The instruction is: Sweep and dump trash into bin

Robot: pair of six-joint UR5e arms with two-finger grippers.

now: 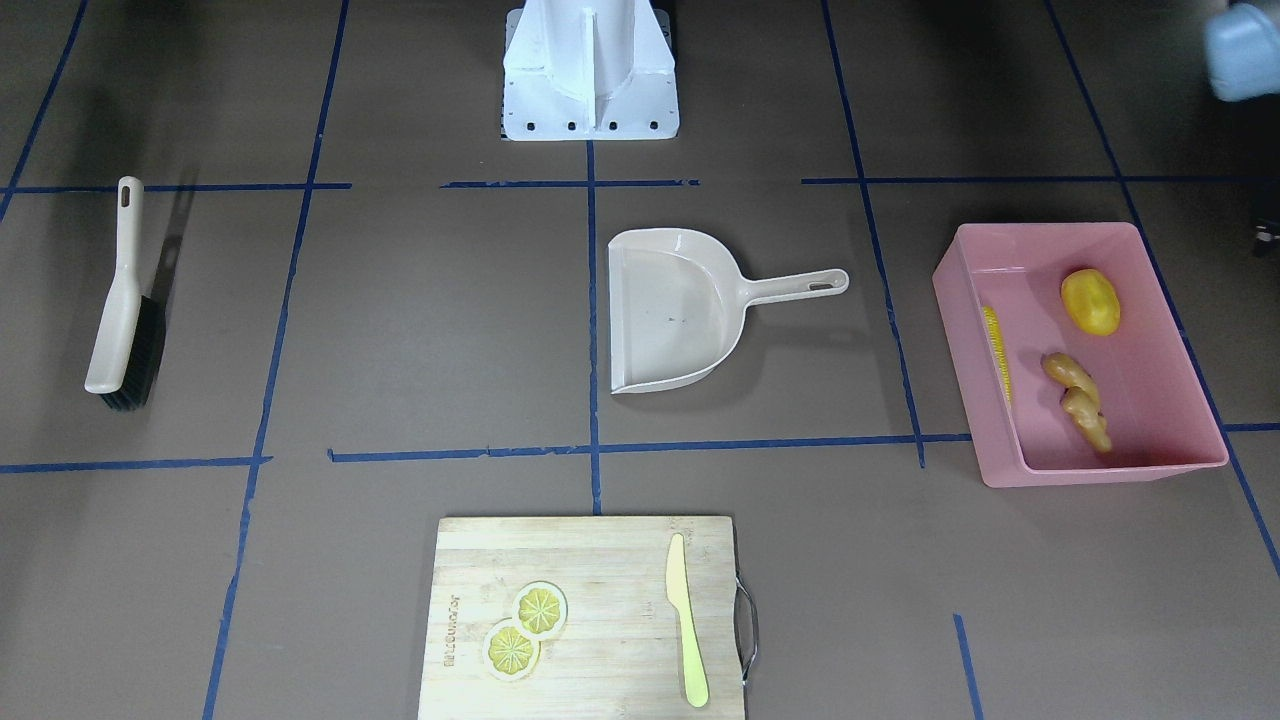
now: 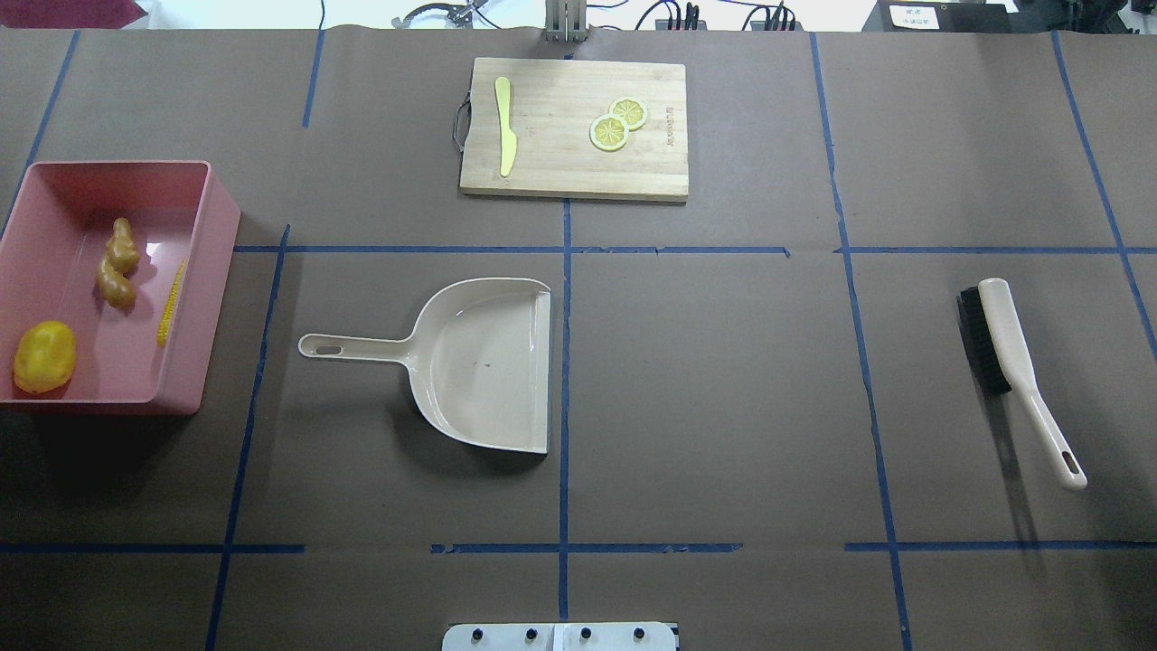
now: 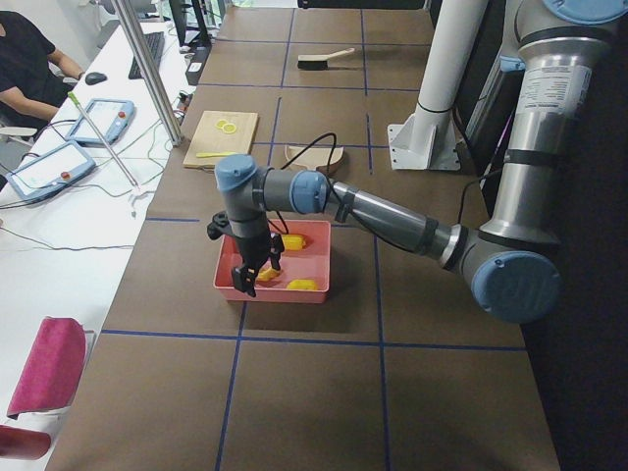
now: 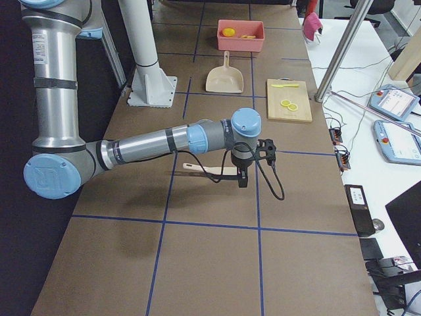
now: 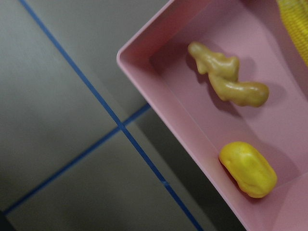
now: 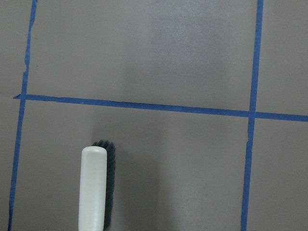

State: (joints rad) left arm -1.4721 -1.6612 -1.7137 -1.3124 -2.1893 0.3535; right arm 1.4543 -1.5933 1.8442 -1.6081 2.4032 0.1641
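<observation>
The pink bin (image 2: pixel 217 235) stands at the table's left end; it also shows in the front view (image 1: pixel 1100 470). Inside lie the corn cob (image 2: pixel 171 303), the potato-like lump (image 2: pixel 43 357) and the ginger root (image 2: pixel 117 264). The left wrist view looks down on the bin's corner (image 5: pixel 159 110), the ginger (image 5: pixel 228 82) and the lump (image 5: pixel 248 168). My left gripper (image 3: pixel 245 275) hangs over the bin's outer edge, and my right gripper (image 4: pixel 242 176) hangs over the brush (image 4: pixel 204 171). Both show only in the side views, and they are wide open.
A beige dustpan (image 2: pixel 479 362) lies mid-table, with nothing in it and its handle toward the bin. The brush (image 2: pixel 1003 353) lies on the right side. A wooden cutting board (image 2: pixel 560 172) at the far edge carries two lemon slices (image 2: pixel 618 123) and a pale yellow knife (image 2: pixel 504 127).
</observation>
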